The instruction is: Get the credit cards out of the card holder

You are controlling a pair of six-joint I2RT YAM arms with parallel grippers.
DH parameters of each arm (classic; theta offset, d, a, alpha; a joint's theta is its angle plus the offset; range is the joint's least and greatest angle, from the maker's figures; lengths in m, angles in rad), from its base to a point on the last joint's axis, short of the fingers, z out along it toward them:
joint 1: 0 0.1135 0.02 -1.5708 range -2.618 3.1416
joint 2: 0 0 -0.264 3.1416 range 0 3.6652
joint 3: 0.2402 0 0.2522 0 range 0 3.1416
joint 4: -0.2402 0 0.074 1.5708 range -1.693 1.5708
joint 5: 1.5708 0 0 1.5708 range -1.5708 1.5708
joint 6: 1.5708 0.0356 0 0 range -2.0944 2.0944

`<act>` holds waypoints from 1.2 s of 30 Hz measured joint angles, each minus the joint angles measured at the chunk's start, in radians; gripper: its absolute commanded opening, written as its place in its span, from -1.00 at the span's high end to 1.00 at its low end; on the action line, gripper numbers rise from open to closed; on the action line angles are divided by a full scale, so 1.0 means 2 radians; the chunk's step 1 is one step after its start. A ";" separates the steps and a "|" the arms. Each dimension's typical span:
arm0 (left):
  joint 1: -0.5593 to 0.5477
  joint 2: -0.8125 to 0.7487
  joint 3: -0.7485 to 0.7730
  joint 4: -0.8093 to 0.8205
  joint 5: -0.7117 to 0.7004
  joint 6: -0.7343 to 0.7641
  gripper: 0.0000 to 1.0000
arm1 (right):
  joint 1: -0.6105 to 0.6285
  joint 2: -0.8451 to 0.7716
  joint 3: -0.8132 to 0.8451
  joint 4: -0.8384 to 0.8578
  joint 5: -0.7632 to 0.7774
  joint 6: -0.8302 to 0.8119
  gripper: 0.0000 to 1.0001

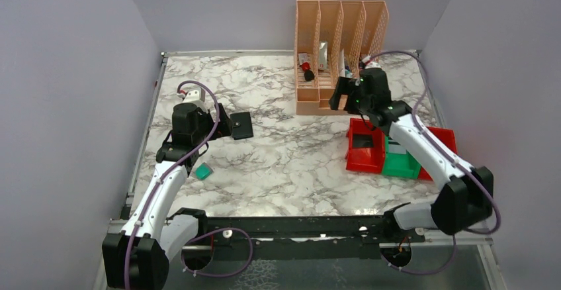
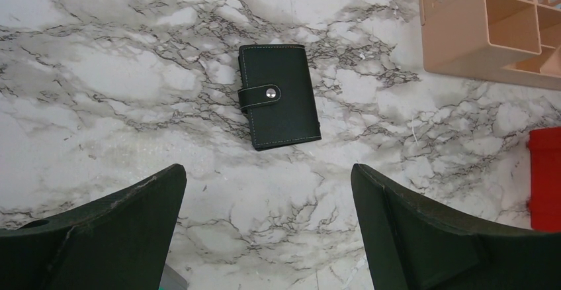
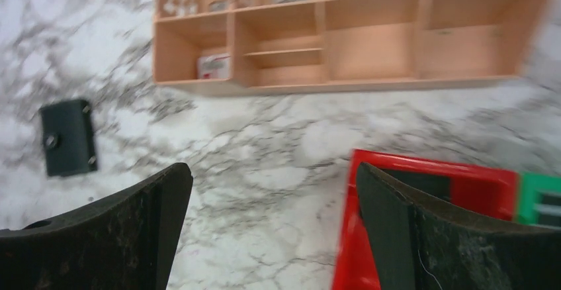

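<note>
**Both hands open, card holder lying shut ahead of my left**

Nearest to me, in the lower left of the top view, a small teal object (image 1: 203, 170) lies on the marble table (image 1: 291, 164), just beside my left forearm.

My left gripper (image 2: 266, 171) is spread wide and holds nothing. Its two dark fingers (image 2: 132, 224) fill the bottom corners of the left wrist view, with bare marble between them.

Beyond them, in the upper middle of that view, is the card holder (image 2: 281, 101). It lies flat on the table, folded shut, with its strap tab snapped across the front, and it is clear of my fingers. From above it sits left of centre, just past my left fingertips.

My right gripper (image 3: 271, 171) also stands wide apart and grips nothing. It hangs over the right half of the table, at the far left corner of a red bin (image 3: 430, 184). A green bin (image 1: 401, 161) sits beside that bin, and a second red bin (image 1: 442, 141) lies past it. This wrist view is blurred, but the card holder shows at its left edge, well apart from this hand.

Farthest away, against the back wall, stands a peach file organizer (image 1: 341, 45) with a few small items in its slots.
</note>
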 measured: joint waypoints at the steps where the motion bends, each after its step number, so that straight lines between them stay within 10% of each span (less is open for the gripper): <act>1: 0.000 0.000 0.000 0.000 0.000 0.000 -0.98 | -0.004 -0.025 -0.007 -0.006 0.035 0.004 -0.99; 14: 0.000 0.000 0.000 0.002 0.016 -0.002 -0.98 | -0.117 -0.073 -0.122 -0.078 0.159 0.033 -0.99; 36: 0.002 -0.007 -0.006 0.004 0.020 -0.002 -0.98 | -0.088 -0.039 -0.144 -0.024 -0.051 0.002 -0.71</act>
